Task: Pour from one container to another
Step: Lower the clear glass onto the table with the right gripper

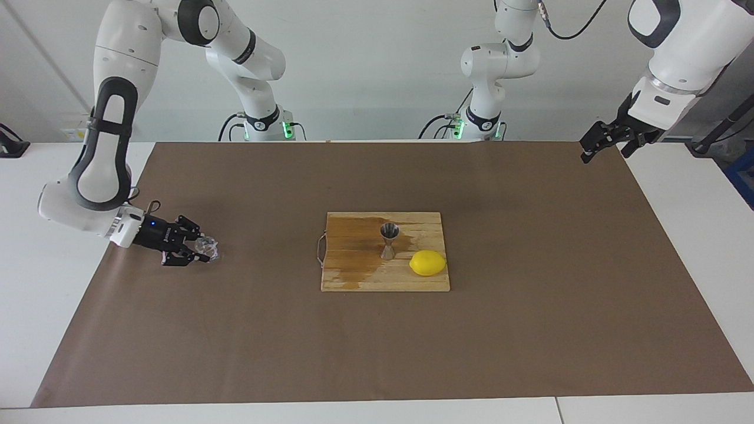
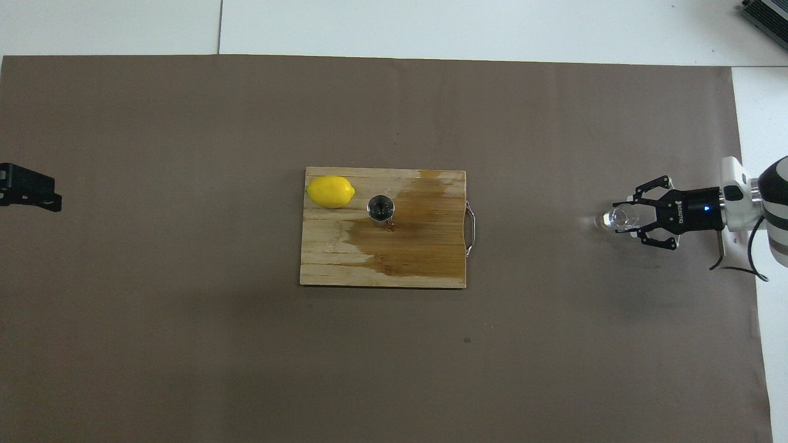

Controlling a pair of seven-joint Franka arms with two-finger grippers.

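R pincer [image 1: 200, 249] clenched on glass cup [image 1: 207, 247], low over tabletop, well apart from board [image 1: 359, 277] twd right arm's end. Jigger [image 1: 389, 240] upright on board beside lemon [image 1: 427, 262]. L pincer [image 1: 601, 143] released, waiting. Set cup level; let go slow.

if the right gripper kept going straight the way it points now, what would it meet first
The right gripper, shut on the glass cup, points slantwise down at the table, on the wooden cutting board's side. The tabletop would probably come first, though height is hard to judge.
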